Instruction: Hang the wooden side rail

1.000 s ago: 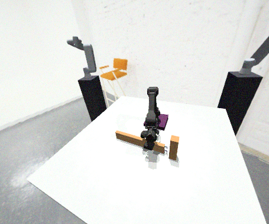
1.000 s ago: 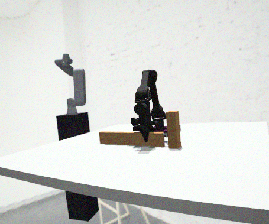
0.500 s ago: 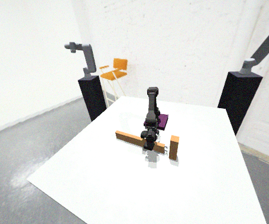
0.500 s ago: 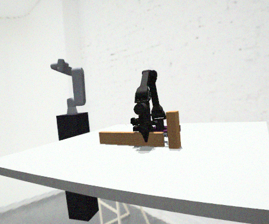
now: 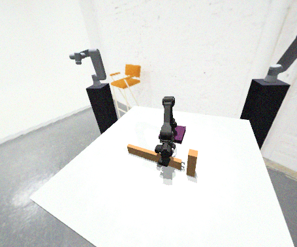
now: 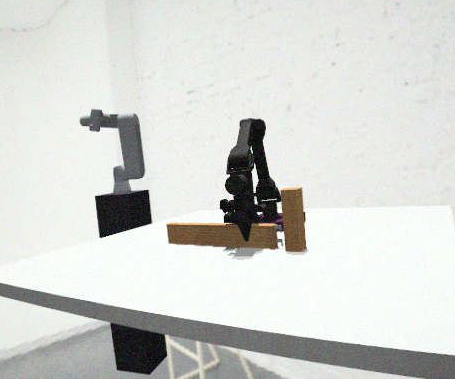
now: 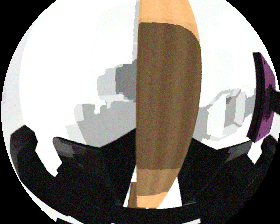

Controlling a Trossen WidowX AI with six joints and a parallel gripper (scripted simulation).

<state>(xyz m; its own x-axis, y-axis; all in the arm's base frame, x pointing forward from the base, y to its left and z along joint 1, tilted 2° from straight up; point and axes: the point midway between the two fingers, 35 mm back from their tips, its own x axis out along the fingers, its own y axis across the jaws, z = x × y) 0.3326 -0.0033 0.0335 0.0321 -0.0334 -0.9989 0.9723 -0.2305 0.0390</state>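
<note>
The wooden side rail [image 5: 140, 150] [image 6: 194, 234] [image 7: 167, 90] lies level on the table, its steel hooks [image 5: 183, 165] [image 6: 280, 243] facing the post across a small gap. The hooks are apart from the post. The wooden headboard post [image 5: 192, 163] [image 6: 293, 220] stands upright just right of the rail's hook end. Its slot and pins are hidden. My gripper [image 5: 164, 162] [image 6: 246, 238] [image 7: 164, 135] points down and is shut on the rail, one finger on each side, nearer the hook end than the far end.
A purple slab [image 5: 180, 133] [image 6: 272, 218] [image 7: 261, 100] lies at my arm's base, behind the rail. The white table [image 5: 113, 191] [image 6: 374, 293] extends around the rail and post. Grey arms on black pedestals and an orange chair [image 5: 126, 81] stand beyond the table.
</note>
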